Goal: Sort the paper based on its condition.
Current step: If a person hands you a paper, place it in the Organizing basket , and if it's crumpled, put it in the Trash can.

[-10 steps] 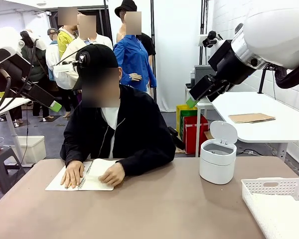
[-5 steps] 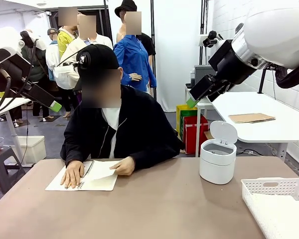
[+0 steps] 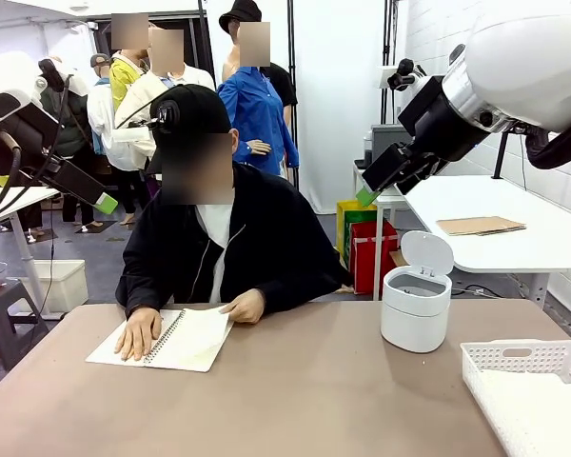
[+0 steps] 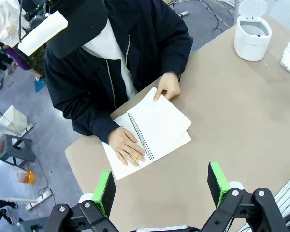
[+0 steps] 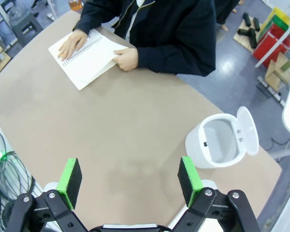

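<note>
The paper (image 3: 198, 335) looks light, floppy and easy to tear, so pinch a free edge softly. It is a smooth white sheet on the open notebook (image 3: 109, 349) at the far left of the tabletop (image 3: 314, 400), with a person's hand (image 3: 245, 307) on its corner. The left claw (image 4: 161, 186) and right claw (image 5: 129, 175) are spread wide, empty.

Well ahead of your left jaws, the person's hand (image 3: 245, 307) has slid from the middle of the page to its far corner. The top sheet (image 3: 198, 338) has swung askew under it and now overhangs the edge of the notebook (image 3: 104, 351) on the side toward your right jaws.
</note>
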`<state>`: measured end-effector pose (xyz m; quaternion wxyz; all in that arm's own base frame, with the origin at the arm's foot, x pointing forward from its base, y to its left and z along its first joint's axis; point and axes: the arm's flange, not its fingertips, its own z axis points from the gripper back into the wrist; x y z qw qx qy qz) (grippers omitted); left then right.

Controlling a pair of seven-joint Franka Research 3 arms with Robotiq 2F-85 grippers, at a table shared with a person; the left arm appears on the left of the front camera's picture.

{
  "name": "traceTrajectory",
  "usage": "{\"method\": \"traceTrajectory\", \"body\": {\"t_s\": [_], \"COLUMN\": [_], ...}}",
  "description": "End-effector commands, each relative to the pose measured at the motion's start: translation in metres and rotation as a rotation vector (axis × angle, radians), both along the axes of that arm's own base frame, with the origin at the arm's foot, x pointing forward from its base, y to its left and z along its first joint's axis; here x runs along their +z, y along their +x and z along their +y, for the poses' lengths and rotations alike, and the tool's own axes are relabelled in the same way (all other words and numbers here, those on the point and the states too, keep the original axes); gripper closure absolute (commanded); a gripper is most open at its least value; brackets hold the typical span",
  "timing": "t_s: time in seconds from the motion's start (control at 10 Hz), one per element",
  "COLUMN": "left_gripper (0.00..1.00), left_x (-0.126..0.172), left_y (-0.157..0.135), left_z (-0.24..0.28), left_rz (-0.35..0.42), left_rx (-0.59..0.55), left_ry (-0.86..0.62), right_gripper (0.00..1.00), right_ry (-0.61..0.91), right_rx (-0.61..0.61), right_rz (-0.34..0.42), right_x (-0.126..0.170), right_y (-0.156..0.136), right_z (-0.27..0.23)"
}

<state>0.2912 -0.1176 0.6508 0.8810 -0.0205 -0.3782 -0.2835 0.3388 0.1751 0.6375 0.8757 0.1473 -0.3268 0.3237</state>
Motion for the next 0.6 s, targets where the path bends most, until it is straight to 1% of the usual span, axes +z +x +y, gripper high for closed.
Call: {"method": "traceTrajectory", "body": {"t_s": [0.0, 0.5], "left_gripper": [0.00, 0.00], "left_x": [-0.0003, -0.0003], "left_y": [0.0004, 0.0004], "left_z": [-0.0005, -0.0005], "left_rz": [0.001, 0.001], "left_rx": [-0.002, -0.002], "left_ry": [-0.004, -0.004], "right_gripper": [0.00, 0.00], "right_ry": [0.001, 0.001], "right_rx": [-0.001, -0.001], "right_rz": [0.009, 0.009], "right_x": [-0.0001, -0.0001], "right_y": [-0.0004, -0.0004], "right_z": [0.0003, 0.0003]}}
